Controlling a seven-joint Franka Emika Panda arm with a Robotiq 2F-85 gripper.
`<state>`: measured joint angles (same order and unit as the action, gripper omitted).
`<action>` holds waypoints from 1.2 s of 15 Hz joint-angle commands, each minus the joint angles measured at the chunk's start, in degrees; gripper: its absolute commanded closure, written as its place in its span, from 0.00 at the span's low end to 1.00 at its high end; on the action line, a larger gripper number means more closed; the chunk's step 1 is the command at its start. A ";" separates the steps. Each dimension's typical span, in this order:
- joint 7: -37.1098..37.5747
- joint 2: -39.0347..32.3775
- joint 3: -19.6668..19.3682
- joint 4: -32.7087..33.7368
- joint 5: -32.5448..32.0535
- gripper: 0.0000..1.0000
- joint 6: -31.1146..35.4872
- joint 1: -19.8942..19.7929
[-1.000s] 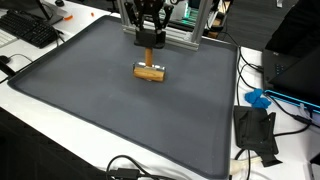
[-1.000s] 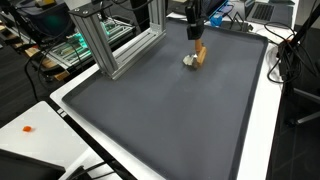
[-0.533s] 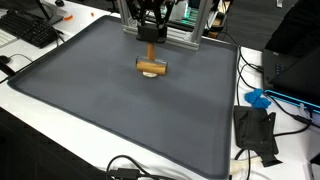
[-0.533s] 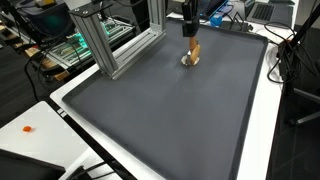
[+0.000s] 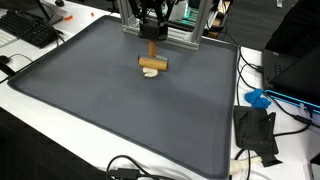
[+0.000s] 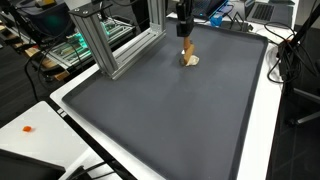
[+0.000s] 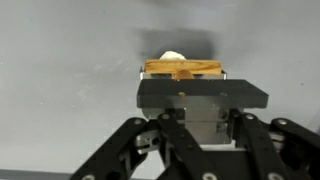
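My gripper (image 5: 152,37) is shut on the upright handle of a small wooden T-shaped tool (image 5: 152,66). The tool's cross-head has a separate white lump under it. It hangs just above the far end of the dark grey mat (image 5: 110,110); whether it touches the mat I cannot tell. In an exterior view the gripper (image 6: 185,30) holds the tool (image 6: 188,55) near the mat's far edge. In the wrist view the wooden head (image 7: 183,69) shows beyond the gripper (image 7: 188,95), whose fingertips are hidden by its black body.
An aluminium frame (image 5: 185,35) stands right behind the gripper and also shows in an exterior view (image 6: 110,45). A keyboard (image 5: 35,30) lies off the mat. A blue object (image 5: 258,98), a black box (image 5: 255,130) and cables lie on the white table.
The gripper has carried the wooden tool a little further toward the back of the mat, closer to the aluminium frame. Its grip has not changed.
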<state>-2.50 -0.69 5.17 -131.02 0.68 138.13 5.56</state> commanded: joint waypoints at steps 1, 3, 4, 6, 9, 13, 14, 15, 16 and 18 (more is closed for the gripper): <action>-0.92 1.37 -0.18 -3.31 0.48 0.78 -1.52 -0.36; -0.24 1.55 -0.17 -3.79 0.42 0.78 0.15 -0.35; 2.07 1.37 -0.13 -3.88 -0.13 0.78 1.87 -0.31; 6.11 0.81 -0.11 -3.89 -0.91 0.78 4.69 -0.32; 12.71 0.00 -0.10 -4.24 -3.07 0.78 7.73 -0.35; 22.41 -0.93 0.12 -4.56 -6.30 0.78 9.41 -0.28; 24.79 -1.13 0.19 -4.55 -7.34 0.78 9.87 -0.27; 27.17 -1.41 0.24 -4.45 -8.28 0.78 10.32 -0.24; 29.73 -1.67 0.25 -4.40 -9.52 0.78 10.83 -0.22; 34.61 -2.14 0.20 -4.10 -11.71 0.78 11.47 -0.15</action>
<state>24.93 -0.09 5.89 -134.25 -6.16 145.70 5.90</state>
